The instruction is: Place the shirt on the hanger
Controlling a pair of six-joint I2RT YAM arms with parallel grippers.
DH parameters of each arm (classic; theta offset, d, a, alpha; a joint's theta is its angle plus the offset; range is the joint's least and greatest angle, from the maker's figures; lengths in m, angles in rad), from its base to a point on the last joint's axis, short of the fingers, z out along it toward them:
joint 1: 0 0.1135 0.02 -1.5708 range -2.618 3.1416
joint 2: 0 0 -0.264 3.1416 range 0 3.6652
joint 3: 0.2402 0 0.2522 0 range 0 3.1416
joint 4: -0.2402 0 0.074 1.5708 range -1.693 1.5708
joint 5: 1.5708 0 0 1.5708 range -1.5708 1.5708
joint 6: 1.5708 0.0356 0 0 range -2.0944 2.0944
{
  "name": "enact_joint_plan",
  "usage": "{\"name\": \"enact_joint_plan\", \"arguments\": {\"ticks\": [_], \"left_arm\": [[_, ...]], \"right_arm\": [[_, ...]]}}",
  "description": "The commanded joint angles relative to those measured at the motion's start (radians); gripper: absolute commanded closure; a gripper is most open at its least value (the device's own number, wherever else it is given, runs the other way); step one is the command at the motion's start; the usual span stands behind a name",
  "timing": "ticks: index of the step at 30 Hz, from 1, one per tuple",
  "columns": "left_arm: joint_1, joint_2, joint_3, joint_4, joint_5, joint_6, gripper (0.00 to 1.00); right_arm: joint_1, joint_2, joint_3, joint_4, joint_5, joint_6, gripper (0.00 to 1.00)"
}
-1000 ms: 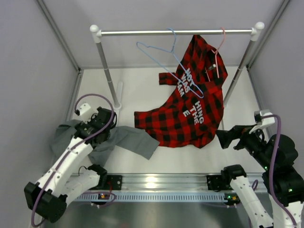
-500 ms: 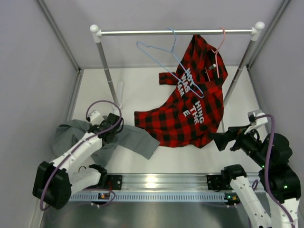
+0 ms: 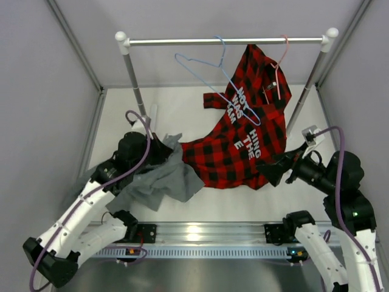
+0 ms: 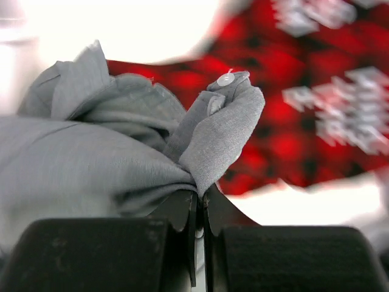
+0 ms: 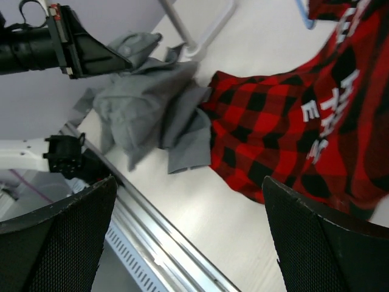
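Two wire hangers hook over the rail (image 3: 225, 41): the blue hanger (image 3: 200, 77), bare and tilted, and a pink hanger (image 3: 283, 55) carrying a plaid shirt (image 3: 243, 143). The blue hanger's lower right corner lies across the plaid shirt's front, over the white lettering. The plaid shirt drapes down and spreads over the middle of the worktop (image 3: 182, 103). It lies between the two arms and beneath the blue hanger, and its left hem touches the grey shirt (image 3: 159, 180).

White and glossy, the worktop carries the rail's posts (image 3: 135, 91) at the back and a metal track (image 3: 200, 233) along the near edge. Plain grey walls (image 3: 42, 91) close it in at the left, right and rear.

On the left side of the worktop, the grey shirt is bunched, with one part raised and the rest trailing toward the arm's base. The left pincer (image 4: 198, 198) is clenched on a fold of it, jaws pressed together with cloth bulging above them and a pale button (image 4: 225, 79) at the top of the fold. From the top view this grasp sits just beside the plaid hem.

Near the plaid shirt's lower right edge, the right pincer (image 5: 189, 182) has its jaws spread wide and holds nothing. Whether it touches the plaid cloth I cannot tell.
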Motion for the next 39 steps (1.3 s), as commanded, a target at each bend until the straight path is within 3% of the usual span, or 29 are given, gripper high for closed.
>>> {"name": "enact_joint_plan", "arguments": {"ticks": [1, 3, 4, 7, 11, 13, 16, 17, 21, 22, 28, 35, 39], "left_arm": [[-0.113, -0.02, -0.018, 0.186, 0.342, 0.015, 1.0], [-0.203, -0.016, -0.083, 0.244, 0.306, -0.031, 1.0], [-0.316, -0.013, -0.163, 0.262, 0.267, -0.064, 1.0], [-0.516, -0.005, -0.312, 0.318, 0.092, -0.144, 1.0], [-0.584, -0.046, -0.448, 0.313, 0.012, -0.273, 1.0], [-0.584, -0.104, -0.473, 0.211, -0.08, -0.372, 1.0], [-0.584, -0.268, -0.49, 0.073, -0.215, -0.463, 1.0], [-0.584, -0.31, -0.486, 0.041, -0.241, -0.482, 1.0], [-0.584, -0.468, -0.497, -0.036, -0.28, -0.516, 1.0], [-0.584, -0.471, -0.499, -0.058, -0.272, -0.519, 1.0], [-0.584, -0.421, -0.523, -0.067, -0.219, -0.528, 1.0], [-0.584, -0.447, -0.529, -0.069, -0.214, -0.519, 1.0], [-0.584, -0.453, -0.543, -0.069, -0.203, -0.523, 1.0]], "right_arm": [[-0.013, 0.092, 0.029, 0.121, -0.228, 0.041, 0.01], [-0.011, 0.107, 0.011, 0.129, -0.252, 0.053, 0.0], [-0.013, 0.112, 0.0, 0.135, -0.261, 0.055, 0.01], [-0.01, 0.1, -0.049, 0.143, -0.282, 0.055, 0.0], [0.024, 0.096, -0.162, 0.178, -0.282, 0.064, 0.02], [0.057, 0.093, -0.218, 0.23, -0.264, 0.114, 0.03], [0.21, 0.107, -0.328, 0.374, -0.139, 0.2, 0.03], [0.322, 0.121, -0.366, 0.455, -0.097, 0.22, 0.03], [0.625, 0.242, -0.4, 0.642, 0.238, 0.289, 0.05], [0.722, 0.304, -0.393, 0.669, 0.303, 0.294, 0.07], [0.91, 0.579, -0.235, 0.781, 0.673, 0.247, 0.1], [0.92, 0.944, 0.096, 0.672, 0.778, 0.133, 0.07], [0.9, 1.156, 0.294, 0.546, 0.736, 0.099, 0.05]]}}
